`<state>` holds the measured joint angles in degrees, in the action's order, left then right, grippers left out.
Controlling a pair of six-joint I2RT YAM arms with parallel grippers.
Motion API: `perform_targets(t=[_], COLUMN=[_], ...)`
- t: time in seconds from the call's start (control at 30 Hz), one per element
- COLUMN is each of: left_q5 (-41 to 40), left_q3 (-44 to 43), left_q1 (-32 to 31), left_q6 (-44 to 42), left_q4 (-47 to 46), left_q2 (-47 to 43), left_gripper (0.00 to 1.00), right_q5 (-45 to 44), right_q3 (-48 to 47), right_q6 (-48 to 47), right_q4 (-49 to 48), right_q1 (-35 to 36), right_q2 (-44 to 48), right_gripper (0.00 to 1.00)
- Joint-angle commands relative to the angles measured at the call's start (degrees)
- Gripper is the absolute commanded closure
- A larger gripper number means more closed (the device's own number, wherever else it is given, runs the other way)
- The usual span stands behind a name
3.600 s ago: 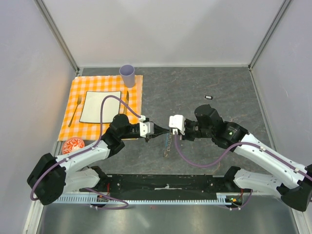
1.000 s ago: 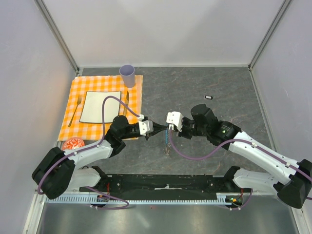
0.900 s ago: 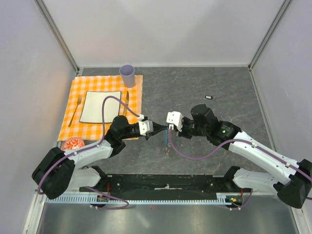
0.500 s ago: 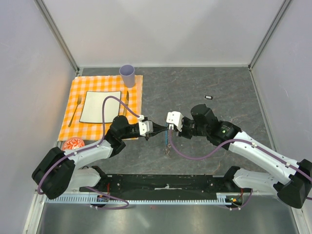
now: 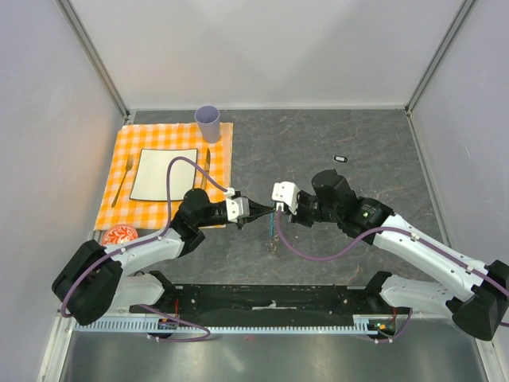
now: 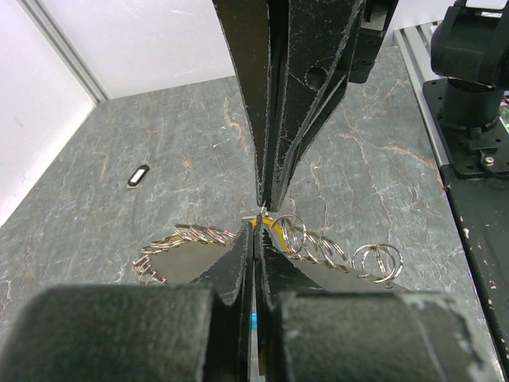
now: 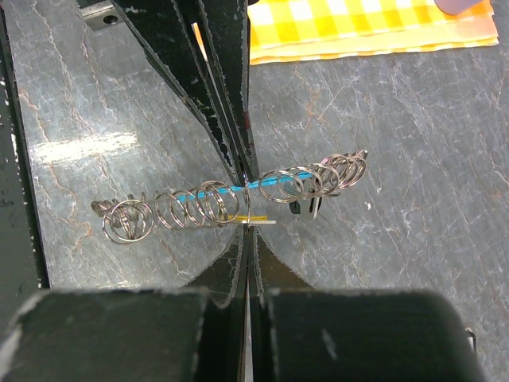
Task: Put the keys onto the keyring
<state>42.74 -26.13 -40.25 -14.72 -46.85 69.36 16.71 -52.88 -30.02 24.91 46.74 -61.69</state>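
Observation:
The keyring (image 7: 199, 199) is a chain of thin metal rings with a blue section (image 7: 266, 184), held above the table between both grippers. My left gripper (image 6: 258, 227) is shut on a thin metal ring near the blue section, a sliver of which shows between its fingers. My right gripper (image 7: 248, 227) is shut, pinching the yellow key (image 7: 237, 216) right against the chain. Small black keys (image 7: 298, 208) hang from the chain. In the top view the two grippers meet tip to tip, left (image 5: 265, 212) and right (image 5: 276, 210), with the chain (image 5: 273, 232) dangling below. Another black key with a white centre (image 5: 341, 158) lies on the table to the far right.
An orange checked cloth (image 5: 119, 199) at the left holds a white plate (image 5: 164, 174), a fork (image 5: 123, 180) and a knife (image 5: 207, 165). A purple cup (image 5: 207, 123) stands at its far edge. A red patterned dish (image 5: 119, 235) sits near the left arm.
Since 3.6 s ago both grippers have shifted slightly left and away with the chain. Over the last second nothing visibly moved.

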Motion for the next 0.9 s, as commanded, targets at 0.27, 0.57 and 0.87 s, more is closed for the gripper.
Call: perform_targets(t=[0.27,0.57,0.87], left_q5=[3.31,3.40,-0.81], left_q3=[-1.38,-1.73,-0.33], left_q1=[0.17,0.08,0.17], left_q6=[1.27,1.19,0.22], left_q4=[-3.86,-3.25,-3.42], left_q2=[-0.63,-0.72,-2.83], left_gripper=[0.98,0.98,0.98], right_q5=[3.15,5.35,1.66], right_q3=[-0.03,0.24,0.41], right_q6=[-0.21,-0.83,-0.57], right_q4=[-2.58,-2.67,-1.09], right_q1=[-0.16,-0.16,-0.16], right_q2=[1.92,2.63,2.63], right_gripper=[1.00,1.00,1.00])
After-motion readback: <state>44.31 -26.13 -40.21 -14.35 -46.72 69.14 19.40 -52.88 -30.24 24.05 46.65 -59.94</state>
